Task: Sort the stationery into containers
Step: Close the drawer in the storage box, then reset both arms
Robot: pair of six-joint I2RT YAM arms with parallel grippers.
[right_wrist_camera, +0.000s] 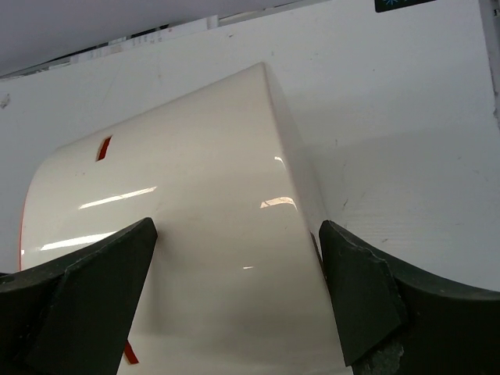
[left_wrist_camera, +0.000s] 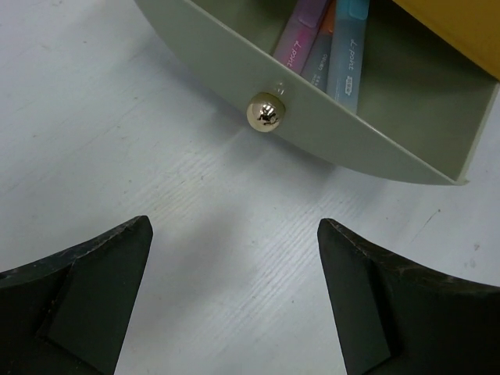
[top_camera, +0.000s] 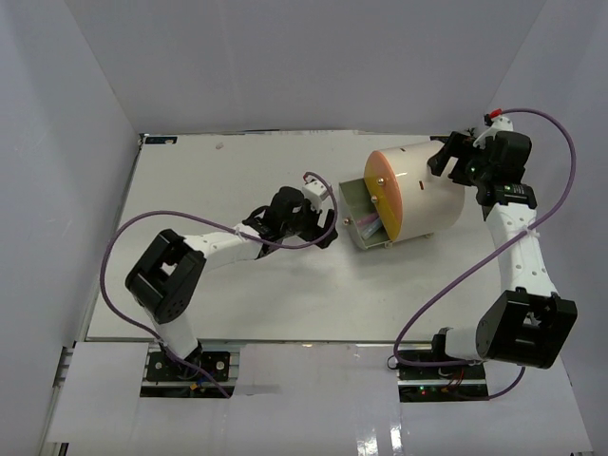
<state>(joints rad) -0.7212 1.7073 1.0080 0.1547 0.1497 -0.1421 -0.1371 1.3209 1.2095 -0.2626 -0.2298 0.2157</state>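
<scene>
Flanking drum [right_wrist_camera: 195,234], right fingers [right_wrist_camera: 86,305] spread; knob [left_wrist_camera: 266,110] ahead of spread left fingers [left_wrist_camera: 78,305].

Robotics lab test cell: flat white tabletop [top_camera: 237,304] boxed on three sides by plain white panel walls [top_camera: 313,57].

We see a cream-white drum [top_camera: 432,185] with a flat orange face [top_camera: 384,193]. Its drawer [left_wrist_camera: 219,62] is grey-green, with a shiny brass knob [left_wrist_camera: 266,111]. In it we make out a pink-purple pen [left_wrist_camera: 301,31] and a light blue pen [left_wrist_camera: 348,55]. The table [left_wrist_camera: 117,141] is white.
</scene>
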